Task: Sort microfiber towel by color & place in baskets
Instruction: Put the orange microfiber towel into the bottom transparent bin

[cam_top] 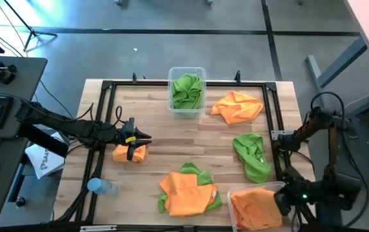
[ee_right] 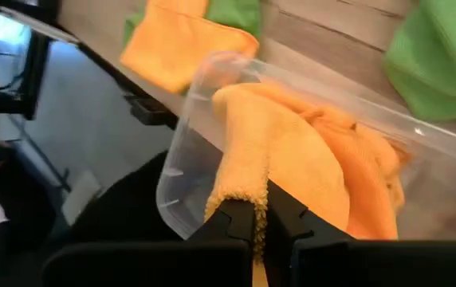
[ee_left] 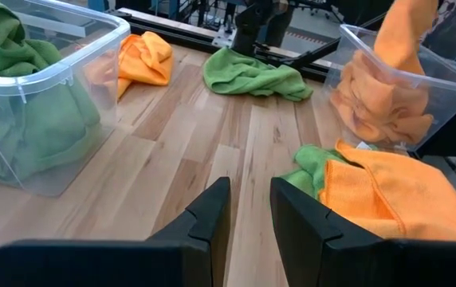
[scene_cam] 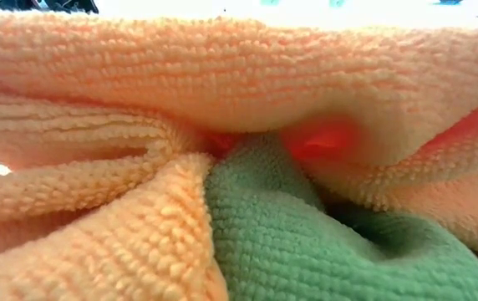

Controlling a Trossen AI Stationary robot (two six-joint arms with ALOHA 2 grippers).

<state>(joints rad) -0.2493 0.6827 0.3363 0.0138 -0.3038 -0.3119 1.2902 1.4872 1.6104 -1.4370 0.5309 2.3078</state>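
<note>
Left claw (cam_top: 138,143) sits part-open and empty well above an orange towel (cam_top: 129,153), so a shallow pinch may slip; right claw (ee_right: 257,225), clamped on orange cloth (ee_right: 248,171) at the orange basket (cam_top: 257,193), could snag it on the rim.

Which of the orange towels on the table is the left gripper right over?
The small bunched orange towel near the table's left edge, under the left gripper. The other orange towels lie farther right, one in a basket.

Two clear tubs, one with green cloths (cam_top: 187,91), one with orange cloths (cam_top: 255,205), three orange cloths loose on the table (cam_top: 155,125), two loose green cloths, one bottle (cam_top: 102,187), two claws.
</note>
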